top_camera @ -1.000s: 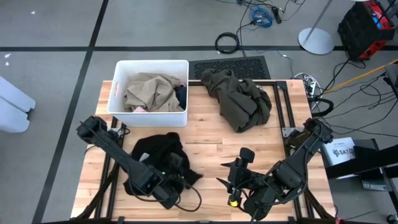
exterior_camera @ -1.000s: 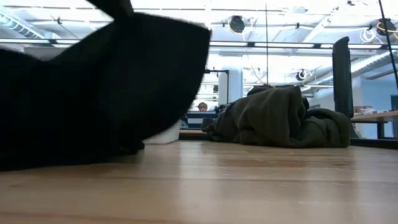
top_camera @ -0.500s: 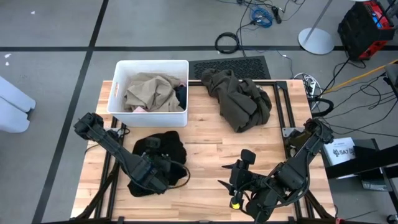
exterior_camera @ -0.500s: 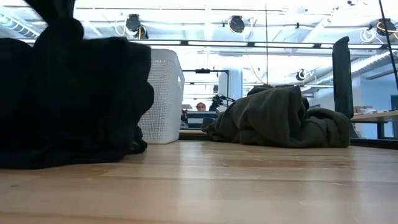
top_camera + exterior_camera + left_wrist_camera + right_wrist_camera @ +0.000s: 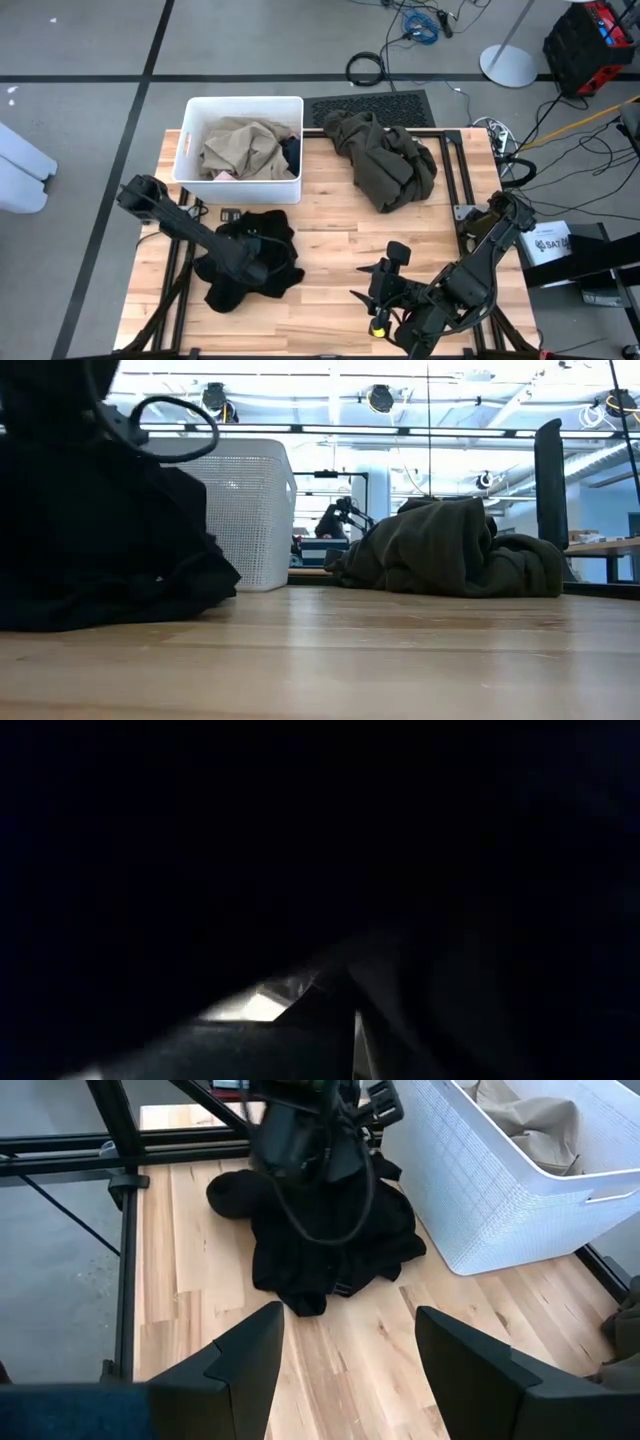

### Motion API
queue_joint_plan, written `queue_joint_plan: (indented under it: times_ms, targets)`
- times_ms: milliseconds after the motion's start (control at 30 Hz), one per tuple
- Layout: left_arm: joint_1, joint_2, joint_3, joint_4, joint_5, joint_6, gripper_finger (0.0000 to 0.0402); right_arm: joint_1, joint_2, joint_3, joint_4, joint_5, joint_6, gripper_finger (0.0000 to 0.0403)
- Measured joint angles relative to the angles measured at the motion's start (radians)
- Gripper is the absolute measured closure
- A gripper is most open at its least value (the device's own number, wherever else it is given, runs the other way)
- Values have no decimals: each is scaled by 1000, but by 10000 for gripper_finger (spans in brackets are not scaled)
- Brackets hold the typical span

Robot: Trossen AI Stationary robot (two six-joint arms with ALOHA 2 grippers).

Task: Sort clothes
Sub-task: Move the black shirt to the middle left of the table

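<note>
A black garment [image 5: 262, 283] lies bunched on the table's near left part; it also shows in the low view [image 5: 100, 540] and the right wrist view [image 5: 330, 1250]. My left gripper [image 5: 250, 262] is down in this pile and the cloth hides it; the left wrist view is dark. My right gripper [image 5: 350, 1370] is open and empty above the table's near right part [image 5: 362, 282], apart from the pile. An olive-brown garment [image 5: 385, 160] lies heaped at the far right. A tan-beige garment [image 5: 240, 145], a dark blue one [image 5: 290, 152] and a bit of pink [image 5: 222, 175] lie in the white bin [image 5: 184, 150].
The white bin [image 5: 250, 510] stands at the table's far left, just beyond the black pile. Bare wood [image 5: 340, 235] lies between the black pile, the olive-brown heap [image 5: 450, 550] and my right arm. Black frame rails [image 5: 120, 1180] run along the table's edges.
My left gripper has gone from the near edge toward the bin. The black garment, whose near right part was raised and stretched out, has come down and been drawn in; it now lies as a tighter bunch closer to the bin.
</note>
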Motion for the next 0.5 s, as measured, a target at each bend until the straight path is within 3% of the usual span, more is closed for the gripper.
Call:
queue_joint_plan:
  times_ms: [133, 300, 500]
  targets:
    - [65, -117, -86, 96, -5, 3, 395, 0, 8, 0, -1, -3, -5, 188]
    - [168, -305, -174, 99, 9, -111, 395, 0, 9, 0, -11, -3, -4, 188]
    - [194, -454, -201, 104, 47, -243, 394, -1, 10, 0, -31, 1, -3, 188]
